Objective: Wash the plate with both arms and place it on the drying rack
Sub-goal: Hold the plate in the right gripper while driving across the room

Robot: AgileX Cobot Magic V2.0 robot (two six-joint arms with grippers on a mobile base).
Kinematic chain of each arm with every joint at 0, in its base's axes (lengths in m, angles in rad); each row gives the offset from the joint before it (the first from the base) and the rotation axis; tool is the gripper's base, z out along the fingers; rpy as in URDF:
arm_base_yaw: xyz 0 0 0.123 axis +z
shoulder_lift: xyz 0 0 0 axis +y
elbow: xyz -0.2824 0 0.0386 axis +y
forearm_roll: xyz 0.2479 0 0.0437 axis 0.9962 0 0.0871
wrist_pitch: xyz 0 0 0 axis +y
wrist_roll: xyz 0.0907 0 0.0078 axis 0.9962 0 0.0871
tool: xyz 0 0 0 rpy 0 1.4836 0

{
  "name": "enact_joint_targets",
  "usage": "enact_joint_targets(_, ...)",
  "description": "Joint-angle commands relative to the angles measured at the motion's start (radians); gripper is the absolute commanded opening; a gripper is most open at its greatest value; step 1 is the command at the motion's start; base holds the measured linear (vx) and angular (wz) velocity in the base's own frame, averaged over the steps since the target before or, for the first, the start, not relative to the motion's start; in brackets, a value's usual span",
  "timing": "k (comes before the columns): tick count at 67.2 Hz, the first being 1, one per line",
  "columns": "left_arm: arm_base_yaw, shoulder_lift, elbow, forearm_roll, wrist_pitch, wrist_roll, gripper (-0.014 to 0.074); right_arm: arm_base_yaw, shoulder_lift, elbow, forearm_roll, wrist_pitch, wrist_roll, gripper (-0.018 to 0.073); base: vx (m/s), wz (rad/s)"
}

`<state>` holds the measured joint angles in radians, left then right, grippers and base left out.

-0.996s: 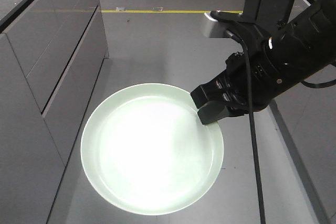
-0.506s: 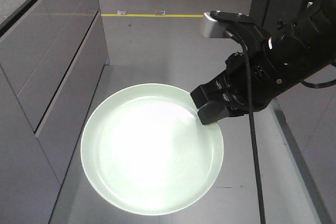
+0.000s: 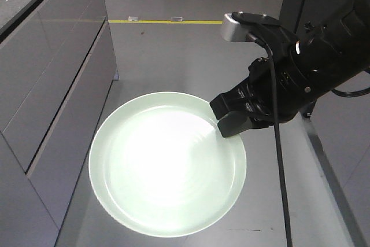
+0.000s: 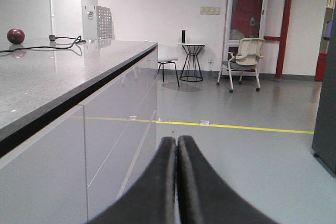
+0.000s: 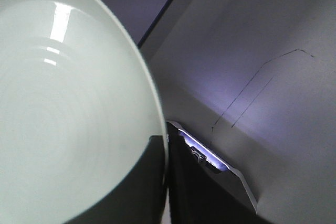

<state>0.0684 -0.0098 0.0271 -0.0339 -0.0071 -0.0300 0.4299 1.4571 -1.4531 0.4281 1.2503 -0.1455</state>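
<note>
The round pale mint-green plate (image 3: 167,163) hangs tilted above the grey floor, filling the lower middle of the front view. My right gripper (image 3: 231,121) is shut on its right rim, and the black arm with a silver-grey block (image 3: 234,27) reaches in from the right. Seen from the right wrist, the plate (image 5: 68,108) covers the left side, with my right gripper (image 5: 167,142) pinching its edge. In the left wrist view my left gripper (image 4: 177,140) is shut with nothing between its fingers, pointing along the floor. The drying rack is out of view.
Grey cabinet fronts (image 3: 52,85) run along the left under a long grey counter (image 4: 47,72), which carries a dark red ball (image 4: 16,35) and a cable. A yellow line (image 3: 167,21) crosses the floor ahead. A chair (image 4: 245,56) and a small round table (image 4: 192,51) stand far off.
The plate and right gripper keep their place in the front view. The yellow floor line and the cabinets have slid downward behind them, so the whole robot has moved.
</note>
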Motion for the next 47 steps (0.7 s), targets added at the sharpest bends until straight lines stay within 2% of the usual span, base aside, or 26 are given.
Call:
enact_joint_targets(1,-0.005,-0.016,-0.028,-0.009,-0.073,-0.001,-0.0007,-0.001,-0.039,-0.026,0.028,0.024,-0.008,-0.0004,0.23,-0.02)
enact_joint_targets(47,-0.005,-0.016,-0.028,-0.009,-0.073,-0.001,-0.0007,-0.001,-0.039,-0.026,0.028,0.024,-0.008,-0.0004,0.22,-0.04)
